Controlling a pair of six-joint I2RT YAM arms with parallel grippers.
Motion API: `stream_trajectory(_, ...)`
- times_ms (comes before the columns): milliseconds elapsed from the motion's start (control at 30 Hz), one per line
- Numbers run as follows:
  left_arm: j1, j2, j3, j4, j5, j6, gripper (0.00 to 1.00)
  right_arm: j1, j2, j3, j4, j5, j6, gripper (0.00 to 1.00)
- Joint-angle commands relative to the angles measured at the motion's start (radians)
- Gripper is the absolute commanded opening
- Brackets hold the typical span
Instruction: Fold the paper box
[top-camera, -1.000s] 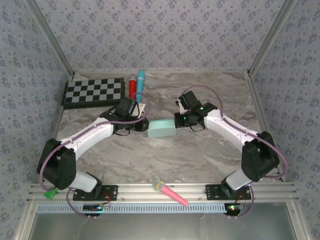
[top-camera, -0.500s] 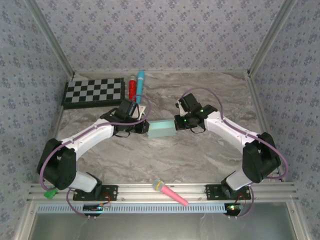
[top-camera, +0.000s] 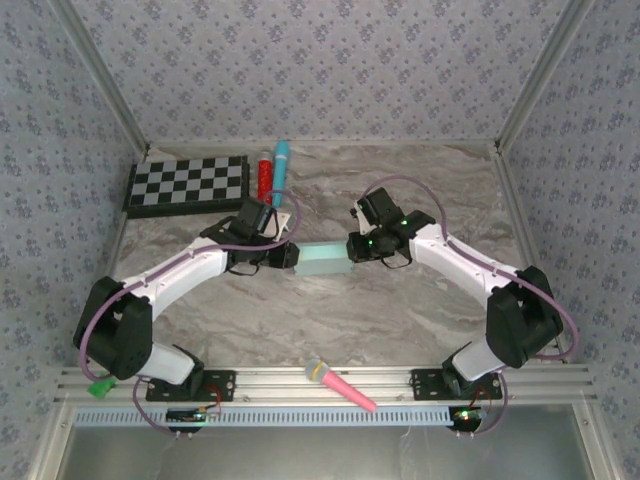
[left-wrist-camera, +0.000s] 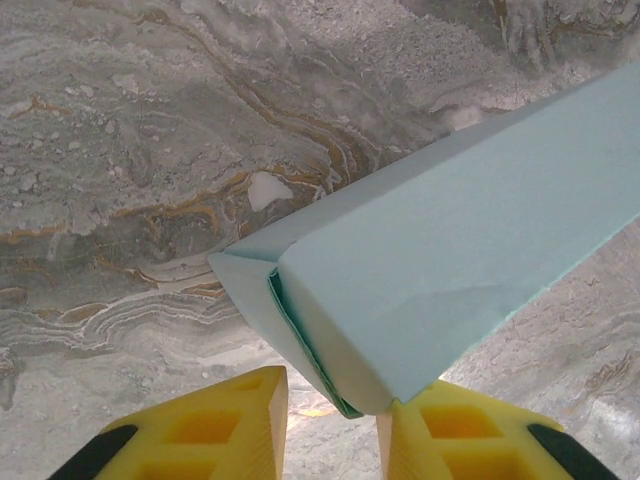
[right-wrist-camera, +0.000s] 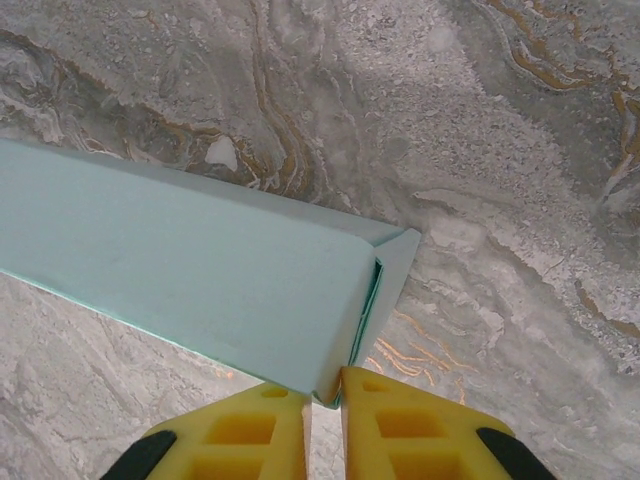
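The paper box (top-camera: 322, 260), a folded pale mint-blue box, lies on the marble table between my two grippers. My left gripper (top-camera: 292, 256) is at its left end. In the left wrist view the box (left-wrist-camera: 450, 250) has its closed end corner just above the gap of my left gripper (left-wrist-camera: 332, 400), whose yellow fingers stand apart; the corner touches the right finger (left-wrist-camera: 450, 430). My right gripper (top-camera: 350, 247) is at the right end. In the right wrist view the box (right-wrist-camera: 180, 260) has its lower corner in the narrow gap of my right gripper (right-wrist-camera: 325, 395), whose jaws are slightly parted.
A checkerboard (top-camera: 188, 184) lies at the back left, with a red tube (top-camera: 265, 175) and a cyan tube (top-camera: 281, 168) beside it. A pink marker-like thing (top-camera: 340, 385) rests on the front rail. Patterned walls close in the table on three sides.
Both grippers' jaws have parted a little at the box's ends. The box looks about the same from above as a second ago and has stayed in about the same place.
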Motion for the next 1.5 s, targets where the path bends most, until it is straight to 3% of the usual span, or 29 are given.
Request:
stream_trajectory(0, -0.005, -0.022, 0.05, -0.033, -0.005, 0.007, 0.32, -0.004, -0.027, 0.033, -0.028, -0.027, -0.012, 0.18)
stream_trajectory(467, -0.003, -0.091, 0.069, -0.04, -0.016, 0.037, 0.43, -0.016, -0.085, 0.022, 0.036, -0.047, -0.006, 0.34)
stream_trajectory(967, 0.048, -0.05, 0.106, 0.02, -0.034, -0.088, 0.49, -0.054, -0.037, 0.05, 0.07, -0.047, 0.058, 0.34)
stream_trajectory(1467, 0.049, 0.037, 0.131, 0.006, 0.018, -0.1, 0.52, -0.056, -0.01, 0.035, 0.067, -0.067, 0.057, 0.36)
